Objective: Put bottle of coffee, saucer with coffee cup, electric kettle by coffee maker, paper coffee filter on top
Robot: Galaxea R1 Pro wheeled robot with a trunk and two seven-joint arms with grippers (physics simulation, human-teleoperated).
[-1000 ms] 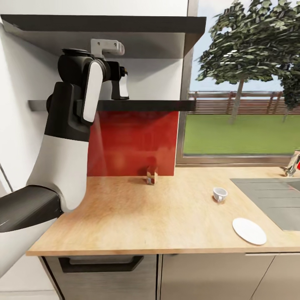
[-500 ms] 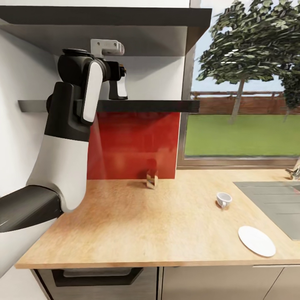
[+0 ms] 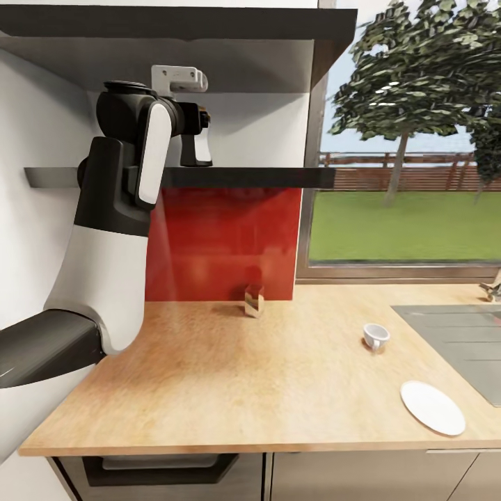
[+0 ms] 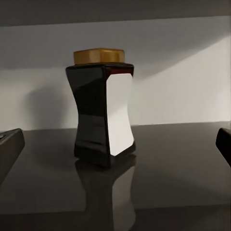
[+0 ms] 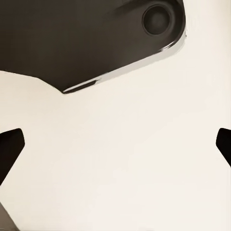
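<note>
The bottle of coffee [image 4: 103, 106] stands alone on the shelf [image 4: 183, 159], with bare shelf on both its sides and the left end effector [image 4: 115, 144] spread wide, its fingers clear of the bottle. On the tabletop [image 3: 229, 390], a small glass holder [image 3: 254, 300] sits at the back edge, and the coffee cup [image 3: 376, 337] and saucer [image 3: 433, 408] lie near the sink [image 3: 459, 341]; the left half is bare.

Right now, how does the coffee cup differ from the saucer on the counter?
The coffee cup is a small, raised vessel with a side handle; the saucer is a flat, plain disc, clearly wider than the cup. The cup sits farther back on the kitchen countertop, the saucer close to its front edge. They stand apart, so the cup is not on the saucer yet. Both are plain white and rest on the same worktop, left of the sink.
</note>
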